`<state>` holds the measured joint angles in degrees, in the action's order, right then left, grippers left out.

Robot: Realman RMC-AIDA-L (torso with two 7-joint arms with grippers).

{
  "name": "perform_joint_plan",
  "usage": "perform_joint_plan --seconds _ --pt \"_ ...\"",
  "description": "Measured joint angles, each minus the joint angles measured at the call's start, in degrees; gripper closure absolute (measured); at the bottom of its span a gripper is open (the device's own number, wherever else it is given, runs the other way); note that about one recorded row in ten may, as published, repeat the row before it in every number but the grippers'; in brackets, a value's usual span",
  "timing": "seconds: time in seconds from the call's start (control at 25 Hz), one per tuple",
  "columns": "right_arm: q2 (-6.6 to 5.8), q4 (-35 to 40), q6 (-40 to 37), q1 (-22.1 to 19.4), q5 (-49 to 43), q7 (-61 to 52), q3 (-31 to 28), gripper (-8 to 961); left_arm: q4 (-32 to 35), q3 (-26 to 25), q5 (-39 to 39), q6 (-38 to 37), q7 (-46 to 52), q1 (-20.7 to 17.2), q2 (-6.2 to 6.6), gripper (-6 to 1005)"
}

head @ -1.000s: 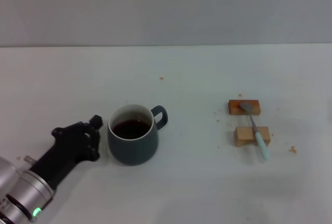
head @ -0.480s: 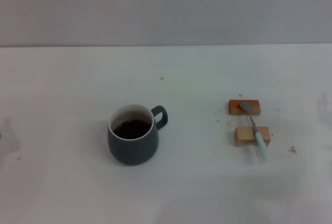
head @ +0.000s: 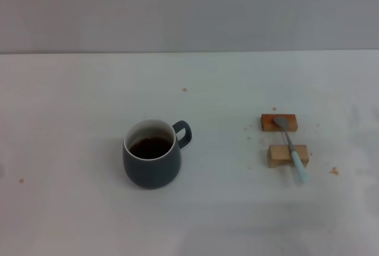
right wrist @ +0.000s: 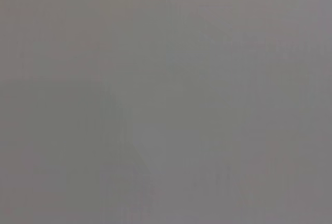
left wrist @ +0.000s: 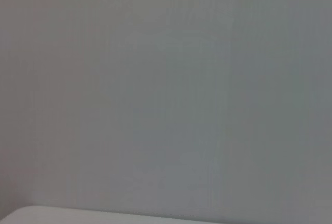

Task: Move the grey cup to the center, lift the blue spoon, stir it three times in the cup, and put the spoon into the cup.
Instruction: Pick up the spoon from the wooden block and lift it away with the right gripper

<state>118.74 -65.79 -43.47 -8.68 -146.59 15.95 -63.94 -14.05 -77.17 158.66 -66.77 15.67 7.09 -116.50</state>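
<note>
Now the grey cup [head: 151,155] is sitting upright on the white counter [head: 77,96], dark liquid inside, so the spoon lift looks next: the blue spoon [head: 292,149] is lying right of the cup across two wooden blocks [head: 287,155]. Neither gripper is showing, but the left is shut and the right part open; a plain grey wall is backing the counter.

Open table [head: 89,90] all round grey cup [head: 151,160]; wooden blocks [head: 286,155] prop blue spoon [head: 291,148].
</note>
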Motion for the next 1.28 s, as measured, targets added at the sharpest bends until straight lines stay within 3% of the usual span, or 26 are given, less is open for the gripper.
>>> perform_joint_plan --seconds 0.2,0.44,0.64,1.28 --pt "0.01 -1.89 1.0 -1.81 0.37 -0.06 4.45 565 0.52 -1.63 0.29 1.08 0.03 1.35 0.45 1001" --pt "0.01 -6.85 7.38 -5.7 3.86 -0.09 8.36 564 0.05 -1.48 0.37 1.61 0.36 1.43 1.14 1001" --pt "0.12 -6.57 7.3 -7.61 4.6 -0.13 11.01 564 -0.01 -1.5 0.36 1.77 0.4 1.56 1.54 1001" --pt "-0.16 4.25 1.76 -1.13 10.92 -5.98 21.63 565 -0.2 -1.63 0.33 1.93 0.59 2.5 2.75 1001"
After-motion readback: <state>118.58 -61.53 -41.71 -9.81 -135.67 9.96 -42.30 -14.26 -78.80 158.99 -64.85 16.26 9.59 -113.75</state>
